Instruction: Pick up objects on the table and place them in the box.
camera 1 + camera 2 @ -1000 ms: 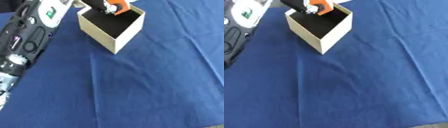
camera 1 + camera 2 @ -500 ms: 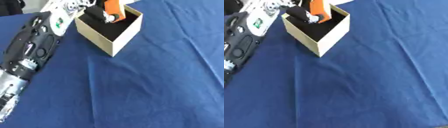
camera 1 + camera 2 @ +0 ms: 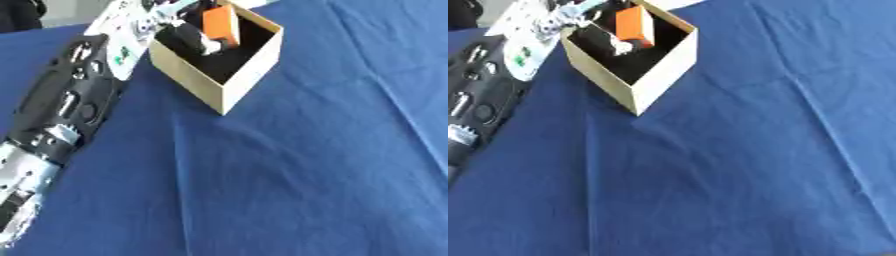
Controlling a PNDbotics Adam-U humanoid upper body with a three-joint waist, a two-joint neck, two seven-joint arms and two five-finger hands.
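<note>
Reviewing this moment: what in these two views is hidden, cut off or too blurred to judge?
- Left robot hand: motion blur hides its fingers, so the hold on the orange object is unclear.
- Box floor: dark, and partly covered by the hand.
- Right robot hand: in neither view.
- Box's far corner: cut by the top edge.

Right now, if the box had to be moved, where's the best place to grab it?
Probably the tan cardboard box by its right wall's top rim, coming from above on the right. That open rim stands free over the blue cloth, while the left robot hand with the orange block crowds the left side.
</note>
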